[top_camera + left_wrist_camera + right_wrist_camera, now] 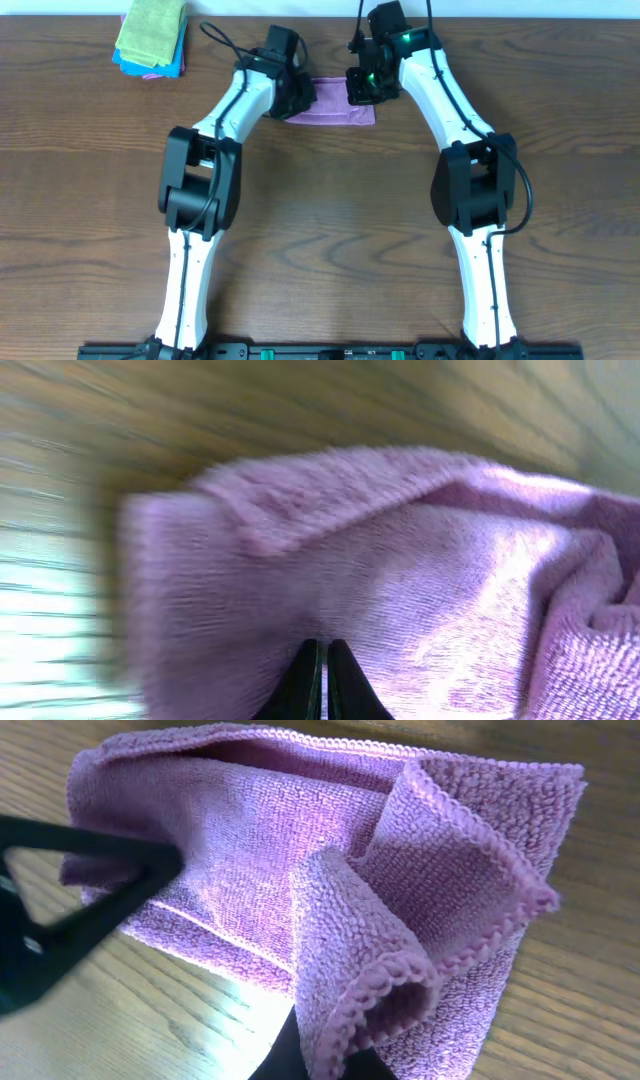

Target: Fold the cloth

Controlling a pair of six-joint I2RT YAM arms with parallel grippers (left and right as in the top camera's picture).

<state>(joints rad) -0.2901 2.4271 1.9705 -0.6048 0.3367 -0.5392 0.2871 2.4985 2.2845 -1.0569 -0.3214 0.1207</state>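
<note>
rumpled purple cloth (pixel 338 112), one hemmed corner curled up; right gripper (pixel 361 90) pinches it.

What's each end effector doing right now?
Left end effector: closed; whether it pinches the cloth cannot be told.
Right end effector: closed on a raised fold of the cloth.

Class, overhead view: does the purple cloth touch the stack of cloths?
No, bare wooden table separates the purple cloth from the stack of cloths.

Cloth (pixel 335 108) partly covered overhead; left wrist view blurred.
</note>
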